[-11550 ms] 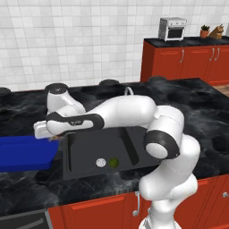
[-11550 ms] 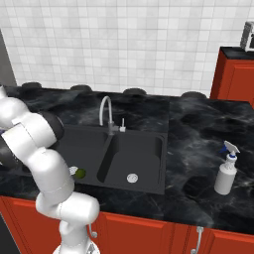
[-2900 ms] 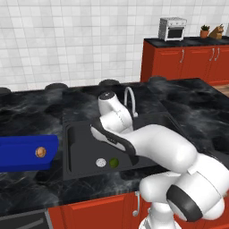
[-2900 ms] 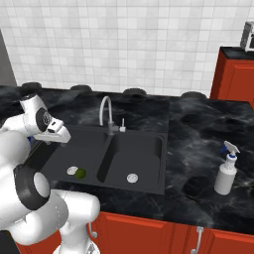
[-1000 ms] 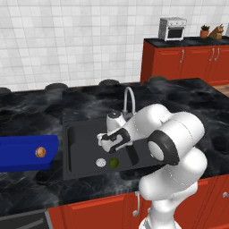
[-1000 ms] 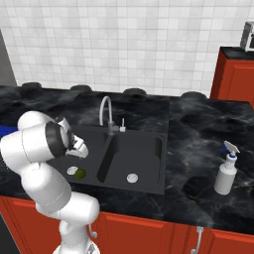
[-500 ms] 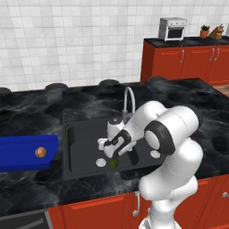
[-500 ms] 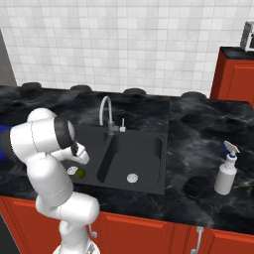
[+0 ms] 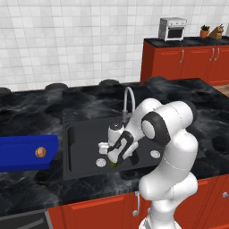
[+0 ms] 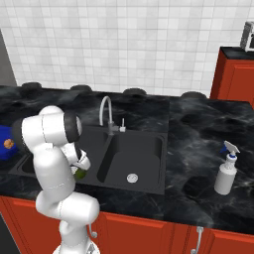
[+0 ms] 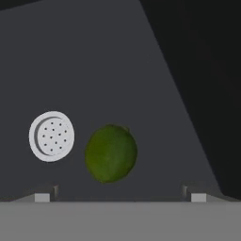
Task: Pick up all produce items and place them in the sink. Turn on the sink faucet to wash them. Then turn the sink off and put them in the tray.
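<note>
Gripper (image 9: 112,157) lowered into the left basin of the black sink (image 9: 85,134), wide apart with nothing between the tips. In the hand view only the two tips (image 11: 42,196) showing at the bottom edge, one far left and one far right, jaws spread. Dark green ball (image 11: 111,153) resting on the basin floor straight ahead of the gripper, roughly centred in the gap between the tips but beyond them, not touched. Round silver drain (image 11: 52,136) just beside the ball, close but with a sliver of dark floor between.

From the left base view, green ball (image 9: 113,163) peeking out directly under the gripper, drain (image 9: 101,163) immediately to its left. Second drain (image 9: 155,154) in the right basin, well apart. From the right base view, ball (image 10: 80,173) partly hidden by the arm, gripper itself mostly masked there.

Silver gooseneck faucet (image 9: 129,102) at the far rim of the sink, behind the arm. Bright blue tray (image 9: 22,152) on the tabletop (image 9: 36,107) to the left of the sink, with the tan-brown lumpy piece (image 9: 40,152) lying in it near its right end, well apart from the gripper. White spray bottle (image 10: 225,172) standing on the tabletop to the right of the sink.
</note>
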